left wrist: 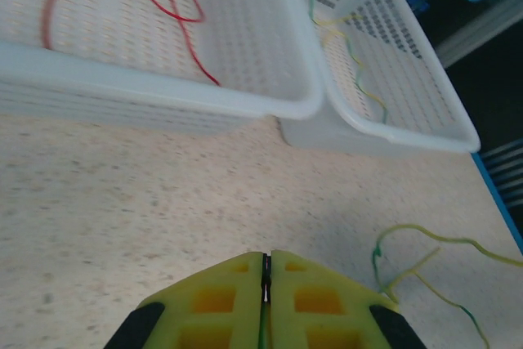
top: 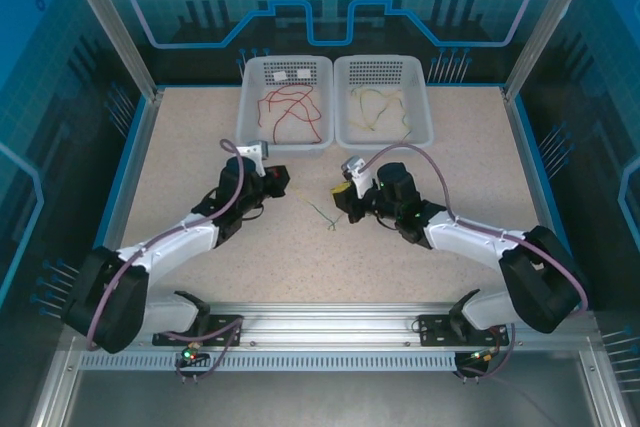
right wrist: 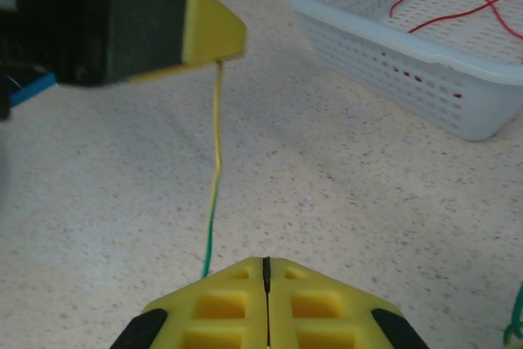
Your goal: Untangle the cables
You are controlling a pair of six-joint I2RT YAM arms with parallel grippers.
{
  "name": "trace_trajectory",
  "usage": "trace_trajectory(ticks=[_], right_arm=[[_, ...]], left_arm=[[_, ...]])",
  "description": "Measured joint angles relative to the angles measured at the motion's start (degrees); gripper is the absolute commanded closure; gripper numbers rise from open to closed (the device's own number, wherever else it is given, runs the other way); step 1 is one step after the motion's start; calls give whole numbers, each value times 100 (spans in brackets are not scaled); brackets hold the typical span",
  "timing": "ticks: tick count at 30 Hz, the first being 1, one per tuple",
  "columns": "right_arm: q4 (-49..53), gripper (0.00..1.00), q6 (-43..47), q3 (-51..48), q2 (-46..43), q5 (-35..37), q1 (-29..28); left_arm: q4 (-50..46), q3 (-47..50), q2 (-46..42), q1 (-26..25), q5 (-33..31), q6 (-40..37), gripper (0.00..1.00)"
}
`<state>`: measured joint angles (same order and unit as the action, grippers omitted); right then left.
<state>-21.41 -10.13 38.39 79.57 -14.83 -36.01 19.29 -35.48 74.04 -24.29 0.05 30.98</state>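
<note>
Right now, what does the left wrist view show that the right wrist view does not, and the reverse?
Left wrist, not right wrist: the second basket holding yellow-green cables. Right wrist, not left wrist: the right gripper, shut, and a straight stretch of cable running from the left gripper toward it. Both: the left gripper, the basket with red cables, the speckled table.

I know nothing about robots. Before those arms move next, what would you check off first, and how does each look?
1. Left end effector shut on the yellow-green cable: ok.
2. Right end effector shut: ok; whether it grips that cable: cannot tell.
3. Cable span leaving the left end effector free of knots: ok.
4. Loose strands on the table uncrossed: not ok, they cross.
5. Red cables inside their basket: ok.
</note>
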Motion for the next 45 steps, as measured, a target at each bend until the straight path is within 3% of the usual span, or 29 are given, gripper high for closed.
trace_trajectory(ticks=[7,19,25,28,33,45], right_arm=[[-116,98,-240,407,643,-1084,59],[-179,89,-640,828,1775,-2614,87],[-101,89,-669,944,1974,-2612,-50],[-39,80,-673,994,2020,-2503,-76],[144,87,-680,1008,2006,-1958,-79],[302,84,-678,804,1307,-1045,-20]], left_arm=[[782,2,667,-44,382,256,100],[992,2,706,-101,227,295,100],[1016,2,706,-181,125,291,100],[1016,2,704,-181,107,291,100],[997,2,660,-214,66,225,100],[968,72,562,-240,-72,184,100]])
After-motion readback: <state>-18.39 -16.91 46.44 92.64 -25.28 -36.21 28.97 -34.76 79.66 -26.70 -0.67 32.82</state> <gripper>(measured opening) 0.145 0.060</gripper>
